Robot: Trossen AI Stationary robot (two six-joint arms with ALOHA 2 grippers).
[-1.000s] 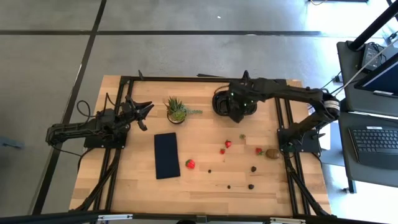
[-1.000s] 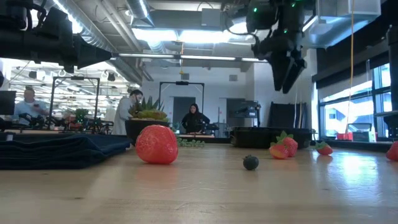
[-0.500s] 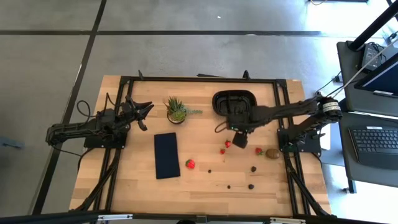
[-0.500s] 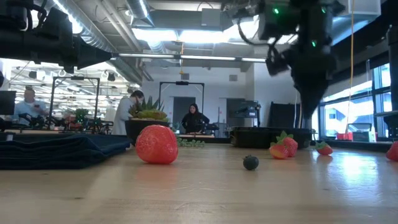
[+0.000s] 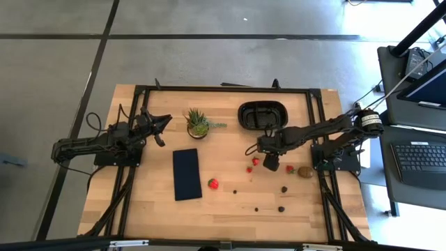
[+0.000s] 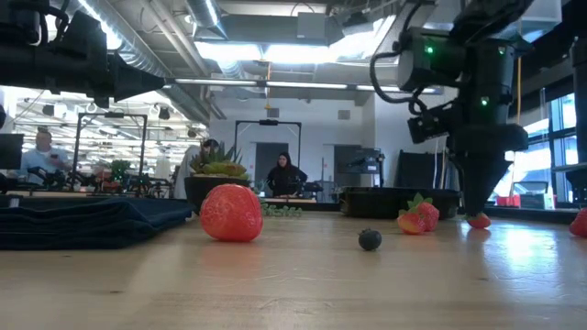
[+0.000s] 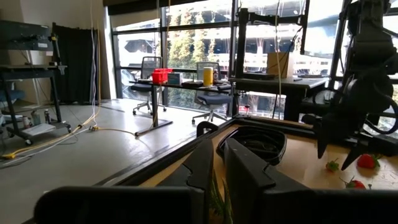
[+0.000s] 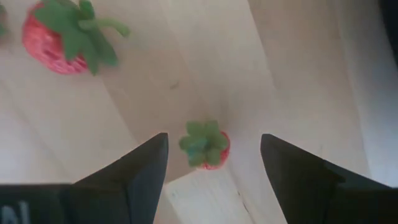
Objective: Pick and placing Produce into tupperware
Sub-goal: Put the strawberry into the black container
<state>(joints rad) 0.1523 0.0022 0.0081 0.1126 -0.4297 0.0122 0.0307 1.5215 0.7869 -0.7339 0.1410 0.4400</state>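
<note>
We see the right gripper (image 5: pixel 272 166) lowered close over the wooden surface (image 5: pixel 230 202), just in front of the black oval tupperware (image 5: pixel 263 115); its two dark fingers (image 8: pixel 134 174) stand well apart and hold nothing; in the right wrist view a small strawberry (image 8: pixel 206 144) with a green cap lies on the surface between them, and we cannot tell whether either finger touches it; a second strawberry (image 8: pixel 62 34) lies a little farther off in that view. From above, one small red strawberry (image 5: pixel 255 161) sits just beside the right gripper on the side toward the middle of the surface; another (image 5: pixel 249 169) lies near it; a red piece (image 5: pixel 290 169) and the brownish kiwi-like piece (image 5: pixel 304 171) lie together on the gripper's other side; a larger strawberry (image 5: pixel 212 184) rests beside the flat dark pad (image 5: pixel 187 173); a few dark berries (image 5: pixel 281 208) are scattered along the near part of the surface. The tupperware shows no fruit in it that we can make out. The spiky potted plant (image 5: pixel 197 123) stands beside the tupperware, apart from it. The left gripper (image 5: pixel 162 127) waits above the left edge of the surface, near the plant; its fingers (image 7: pixel 202 168) lie nearly together with a narrow gap and hold nothing.
</note>
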